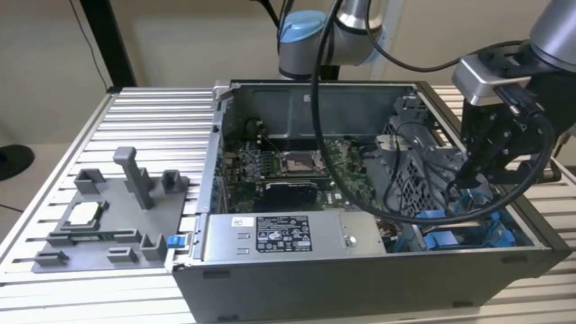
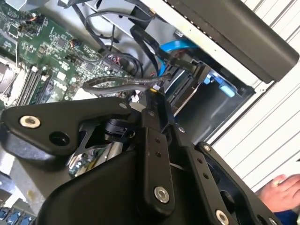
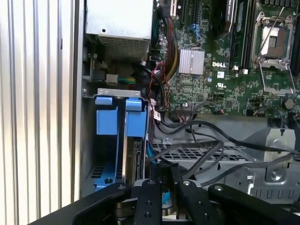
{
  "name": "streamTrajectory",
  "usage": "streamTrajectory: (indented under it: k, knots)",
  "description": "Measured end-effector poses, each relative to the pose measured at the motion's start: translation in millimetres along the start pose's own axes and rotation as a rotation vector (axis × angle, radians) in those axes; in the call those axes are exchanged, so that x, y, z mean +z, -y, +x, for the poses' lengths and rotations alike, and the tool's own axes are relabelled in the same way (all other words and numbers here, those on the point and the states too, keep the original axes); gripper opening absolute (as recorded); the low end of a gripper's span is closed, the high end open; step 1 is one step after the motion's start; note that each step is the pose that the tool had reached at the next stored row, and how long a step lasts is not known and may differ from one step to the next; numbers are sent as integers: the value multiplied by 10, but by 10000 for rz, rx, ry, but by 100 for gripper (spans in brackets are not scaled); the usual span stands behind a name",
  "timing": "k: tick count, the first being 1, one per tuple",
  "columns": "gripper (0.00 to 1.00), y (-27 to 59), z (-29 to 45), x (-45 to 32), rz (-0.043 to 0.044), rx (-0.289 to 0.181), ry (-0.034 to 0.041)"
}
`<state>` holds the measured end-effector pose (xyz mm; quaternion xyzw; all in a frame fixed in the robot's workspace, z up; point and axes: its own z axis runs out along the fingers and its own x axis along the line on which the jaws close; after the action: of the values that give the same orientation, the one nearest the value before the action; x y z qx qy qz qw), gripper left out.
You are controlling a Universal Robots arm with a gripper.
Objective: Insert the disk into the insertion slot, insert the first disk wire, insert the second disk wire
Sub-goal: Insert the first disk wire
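Observation:
The disk (image 3: 137, 154) stands edge-on inside the insertion slot (image 3: 89, 140), with its blue carrier tab (image 3: 135, 115) at the end; in the second wrist view its grey side (image 2: 187, 91) shows with a blue corner. My gripper (image 1: 468, 182) hangs over the drive bay at the case's corner on the exterior view's right. Its fingertips (image 2: 156, 93) look shut on the end of a grey sleeved disk wire (image 2: 117, 83), close to the disk's connector edge. A blue wire (image 2: 171, 47) runs to the same spot. In the first wrist view, black wires (image 3: 201, 150) meet at the gripper (image 3: 165, 171).
The open computer case (image 1: 360, 277) lies on a slatted metal table (image 1: 162, 108). A grey power supply box (image 1: 270, 236) sits along its front wall, the motherboard (image 1: 297, 165) behind. A grey fixture (image 1: 108, 223) lies on the exterior view's left. A person's hand (image 2: 281, 187) is nearby.

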<state>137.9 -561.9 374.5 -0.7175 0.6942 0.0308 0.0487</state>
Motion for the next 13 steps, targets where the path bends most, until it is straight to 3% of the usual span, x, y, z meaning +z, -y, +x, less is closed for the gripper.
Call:
streamTrajectory:
  k: [5,9,13]
  knots:
    - [0,126,10,19,-276,2,-81]
    - [0,215,19,28,-509,8,-201]
    - [0,224,32,79,-539,4,-236]
